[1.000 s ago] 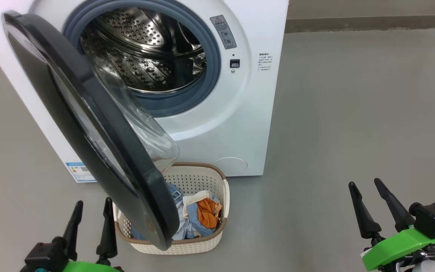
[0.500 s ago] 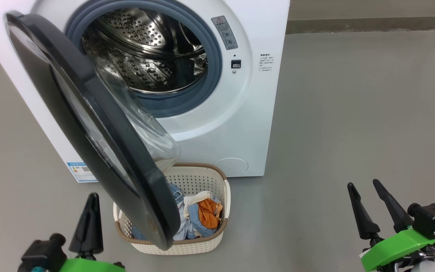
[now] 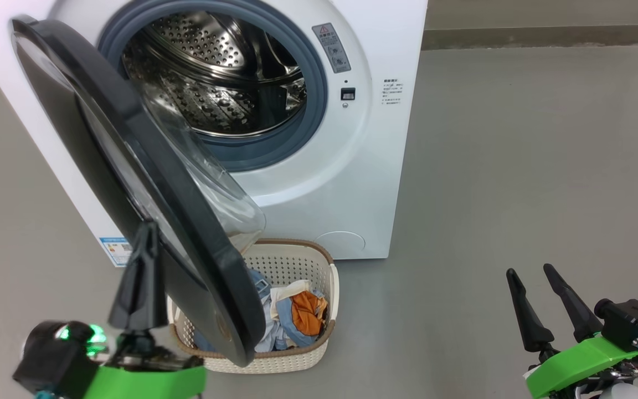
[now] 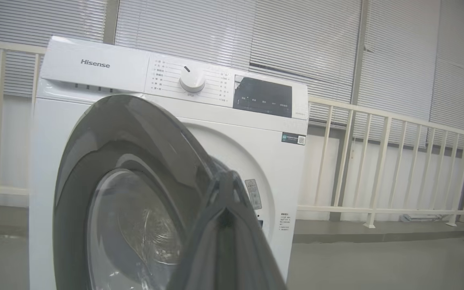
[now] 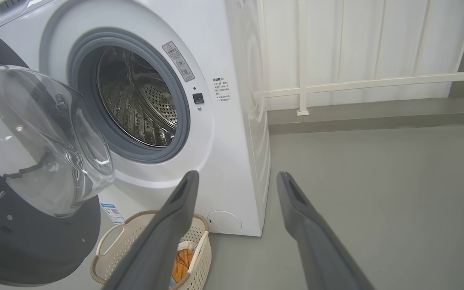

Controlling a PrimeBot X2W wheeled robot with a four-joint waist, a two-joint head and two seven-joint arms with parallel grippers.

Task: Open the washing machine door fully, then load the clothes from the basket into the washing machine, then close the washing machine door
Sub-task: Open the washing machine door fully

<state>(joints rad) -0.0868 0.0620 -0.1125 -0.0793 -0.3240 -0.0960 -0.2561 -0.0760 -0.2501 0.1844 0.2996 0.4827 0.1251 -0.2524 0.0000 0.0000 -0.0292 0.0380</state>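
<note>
Standing roughly half open, the washing machine door (image 3: 136,144) leans out from the washing machine (image 3: 374,166) and hangs over the near left part of the basket (image 3: 297,243), much as it did a second ago. What has changed is your left tool (image 3: 145,235). A second ago its two fingers were spread; now they are clenched into one dark wedge with nothing between them, and it has risen in front of the door's outer face. Whether it touches the door, you cannot tell. I judge it is set to push, so the door opening step is unfinished and loading has not begun. Your right tool (image 3: 529,271) stays released, fingers apart, well off to the right above the floor (image 3: 518,166).

The door has a wide glossy black rim around a bulging clear glass bowl (image 3: 214,188); expect it to be smooth and slippery. Behind it are the grey rubber gasket (image 3: 313,111) and the shiny perforated steel drum (image 3: 214,83). The basket is cream perforated plastic with a brown woven-look rim. The clothes (image 3: 297,313) lie crumpled inside, soft blue fabric with orange and white patches.
</note>
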